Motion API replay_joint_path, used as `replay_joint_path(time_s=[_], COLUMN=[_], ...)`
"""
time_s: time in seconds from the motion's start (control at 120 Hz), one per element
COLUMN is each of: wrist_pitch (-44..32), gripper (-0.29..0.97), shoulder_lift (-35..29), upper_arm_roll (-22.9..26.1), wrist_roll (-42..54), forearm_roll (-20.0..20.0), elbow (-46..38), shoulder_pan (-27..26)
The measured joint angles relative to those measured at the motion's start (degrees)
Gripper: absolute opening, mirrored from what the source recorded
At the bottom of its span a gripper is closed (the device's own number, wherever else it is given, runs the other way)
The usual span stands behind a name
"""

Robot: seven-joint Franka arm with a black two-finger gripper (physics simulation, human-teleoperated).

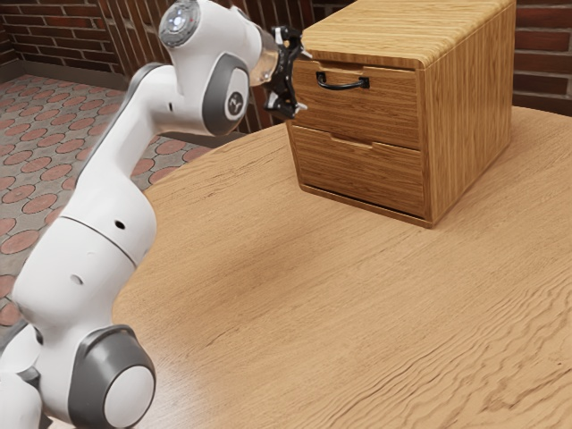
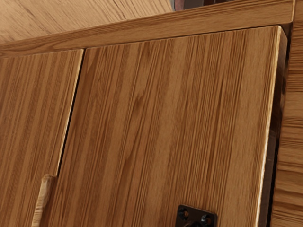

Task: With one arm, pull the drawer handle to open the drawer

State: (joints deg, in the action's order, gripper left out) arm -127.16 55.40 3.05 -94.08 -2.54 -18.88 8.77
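A wooden cabinet stands at the back of the table with two drawers in its front. The upper drawer carries a black bow handle, and its front sits about flush with the cabinet. My gripper hovers just off the drawer front, to the exterior view's left of the handle, open with nothing between its fingers. In the wrist view the upper drawer front is close ahead, with the handle's black mounting plate at the edge. The lower drawer front lies beside it.
The cabinet rests on a round wooden table with wide bare room in front of it. The lower drawer has a wooden lip as its pull. A brick wall and a tiled floor lie behind.
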Motion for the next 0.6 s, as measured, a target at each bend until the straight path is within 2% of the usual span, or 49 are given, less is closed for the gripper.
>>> replay_joint_path(time_s=[0.367, 0.508, 0.6], wrist_pitch=[-1.23, -3.24, -4.48], gripper=[0.68, 0.67, 0.67], shoulder_lift=[0.27, -4.60, -5.92], upper_arm_roll=[0.40, -0.46, -1.05], wrist_roll=[-0.17, -0.30, -0.53], forearm_roll=[-0.11, 0.23, 0.63], elbow=[-2.55, -13.25, -15.39], shoulder_pan=[-0.24, -0.74, -1.79])
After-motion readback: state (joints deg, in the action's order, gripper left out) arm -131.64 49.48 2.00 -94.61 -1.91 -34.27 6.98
